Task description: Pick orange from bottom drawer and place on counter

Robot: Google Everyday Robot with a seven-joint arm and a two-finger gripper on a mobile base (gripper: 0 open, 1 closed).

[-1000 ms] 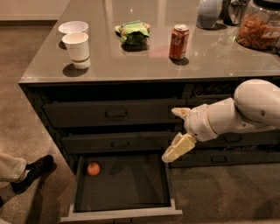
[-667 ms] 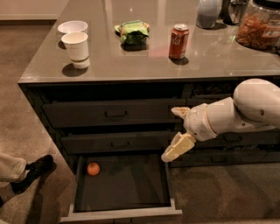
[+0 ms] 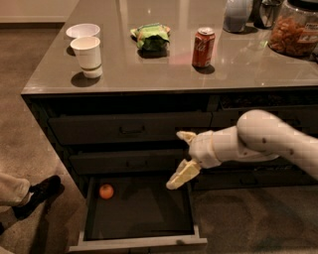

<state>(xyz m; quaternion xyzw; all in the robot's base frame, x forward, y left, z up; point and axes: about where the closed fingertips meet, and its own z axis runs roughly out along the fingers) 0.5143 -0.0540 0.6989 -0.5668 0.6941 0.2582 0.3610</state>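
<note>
The orange lies in the far left corner of the open bottom drawer, which is pulled out at floor level. The counter spans the top of the dark cabinet. My gripper hangs in front of the closed middle drawers, above the drawer's right rear corner and well to the right of the orange. Its two cream fingers are spread apart and hold nothing.
On the counter stand a red soda can, a white paper cup, a white bowl, a green snack bag, a snack jar and a grey jug. A person's shoe is on the floor at left.
My gripper and forearm have moved a little left and down, closer to the open drawer. The orange and the counter items have not moved.
</note>
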